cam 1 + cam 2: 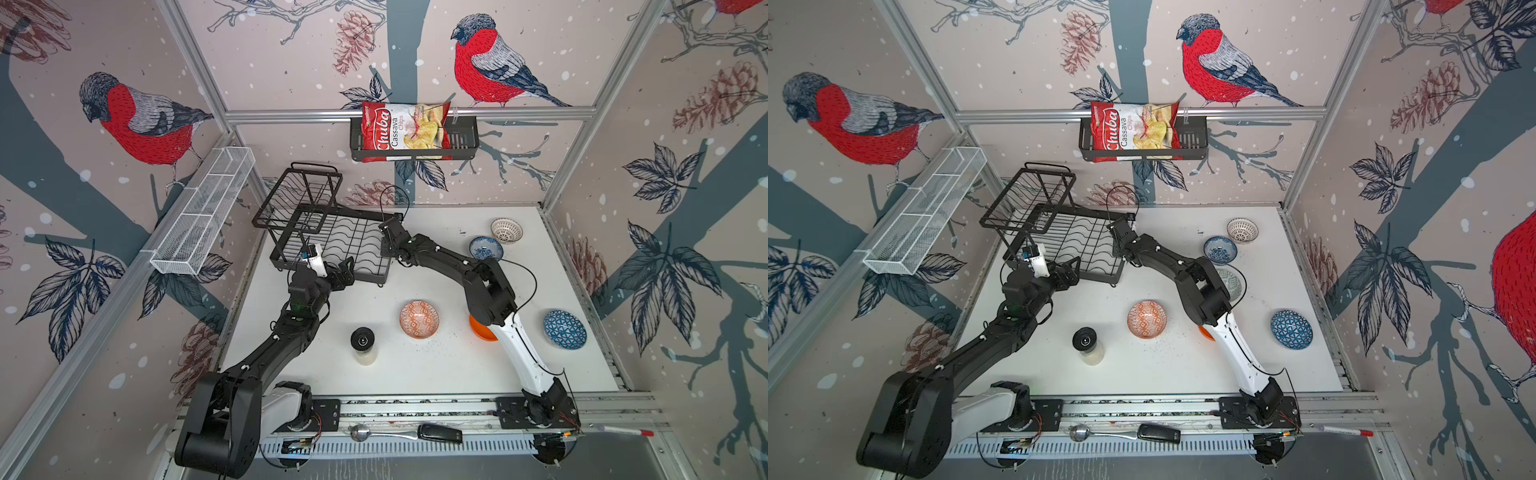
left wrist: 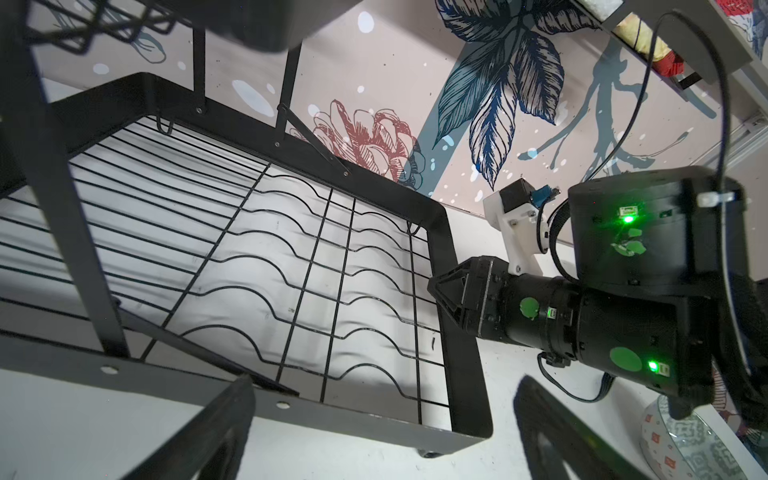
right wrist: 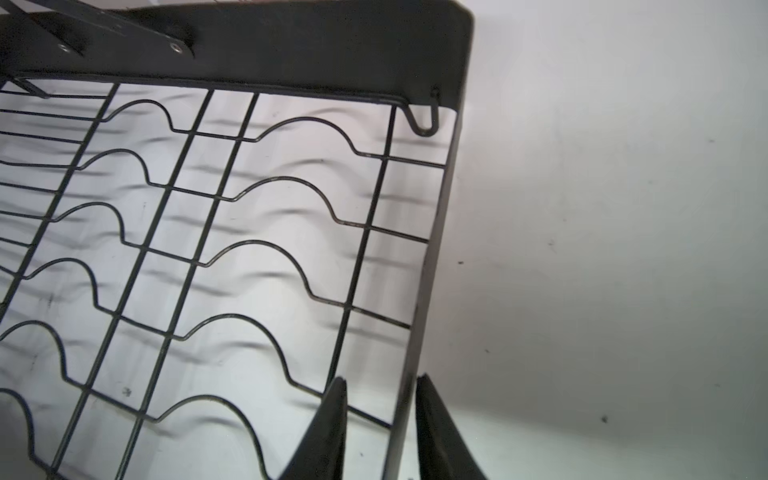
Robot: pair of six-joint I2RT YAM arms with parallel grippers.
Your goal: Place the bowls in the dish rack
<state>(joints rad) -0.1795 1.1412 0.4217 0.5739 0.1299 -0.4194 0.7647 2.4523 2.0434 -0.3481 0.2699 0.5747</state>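
Both top views show a white tabletop (image 1: 436,374) amid bird wallpaper (image 1: 137,120).

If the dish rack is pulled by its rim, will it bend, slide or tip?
Likely stiff: the dish rack has a solid metal frame. It probably slides on the smooth table. Its raised upper basket may make it tip.

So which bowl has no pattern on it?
The plain orange bowl, half hidden under the right arm. It is one glossy colour all over, while every other bowl has a printed pattern.
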